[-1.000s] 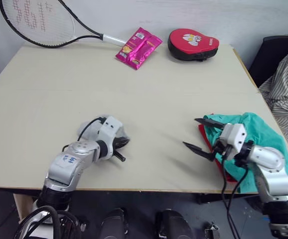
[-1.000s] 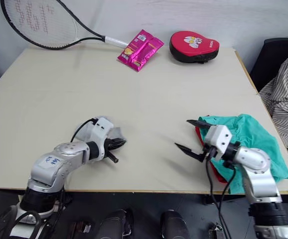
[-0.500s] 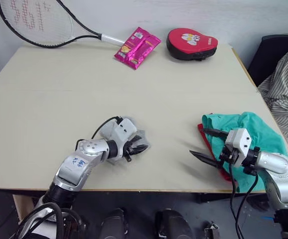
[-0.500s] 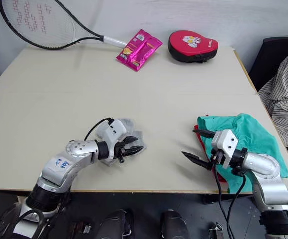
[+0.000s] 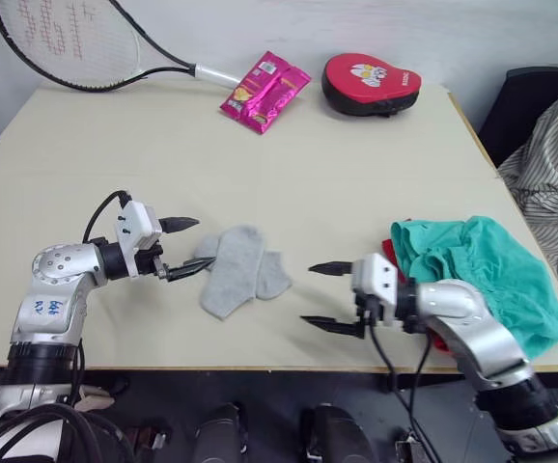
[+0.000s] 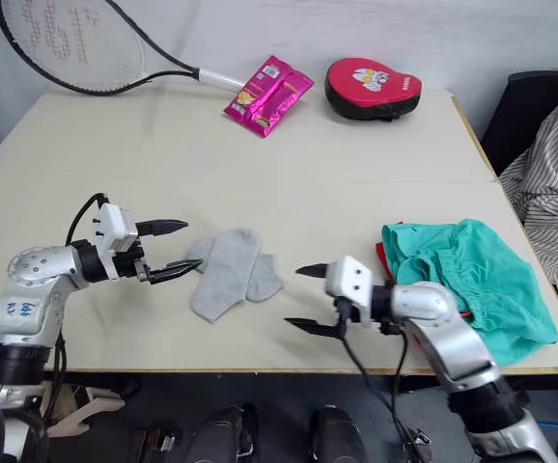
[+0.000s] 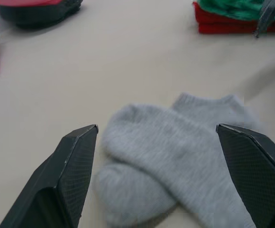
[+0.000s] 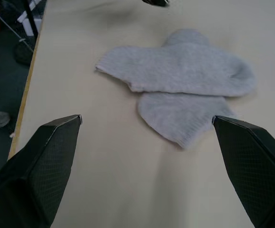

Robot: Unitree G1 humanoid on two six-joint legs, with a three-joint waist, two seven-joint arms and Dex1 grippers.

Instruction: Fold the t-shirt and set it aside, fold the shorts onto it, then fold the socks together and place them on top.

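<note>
The two grey socks lie overlapping on the table, near its front edge, one crossing the other. My left gripper stands open just left of them, fingertips close to the sock's edge and nothing held. My right gripper is open too, a short way right of the socks and empty. At the right edge the teal shorts lie bunched on the folded red t-shirt, of which a thin red edge shows. The socks also lie ahead of the right wrist camera.
A tennis racket, a pink snack packet and a red padded oval pad lie along the far edge. A person's striped sleeve and a black chair are beside the table's right side.
My left gripper opened, let go of the socks and drew back to the left. The right arm swung left from the shorts toward the socks.
</note>
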